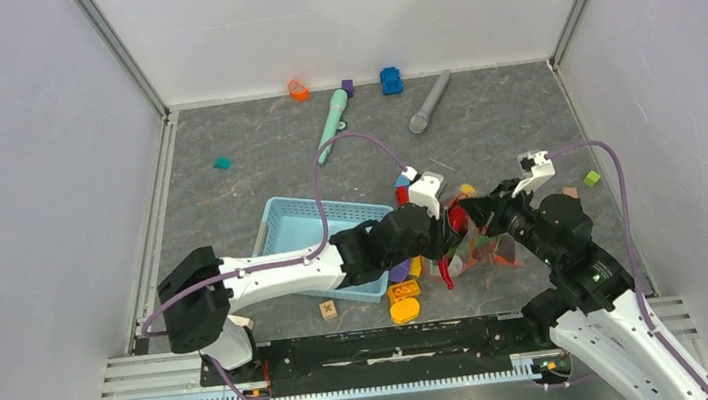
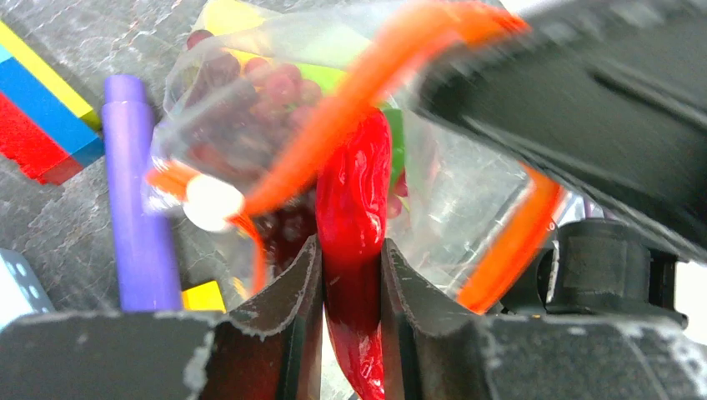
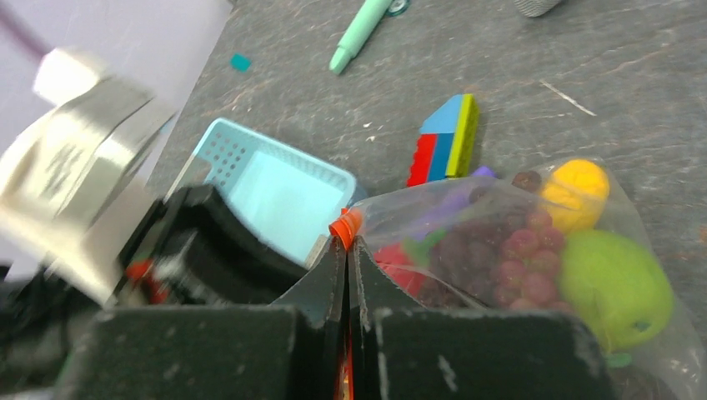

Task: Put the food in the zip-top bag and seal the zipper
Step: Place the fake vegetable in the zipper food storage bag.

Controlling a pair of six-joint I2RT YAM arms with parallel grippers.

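Note:
My left gripper is shut on the red chilli, whose tip points into the open mouth of the clear zip-top bag. The orange-red zipper arcs over the chilli, its white slider tab at the left. My right gripper is shut on the zipper edge and holds the mouth up. Inside the bag lie a green apple, dark grape bunches and a yellow piece. In the top view both grippers meet at the bag right of the centre.
A light-blue mesh basket stands left of the bag. A purple cylinder and coloured blocks lie beside the bag. Orange and yellow pieces lie near the front. A mint pen, grey microphone and small blocks lie at the back.

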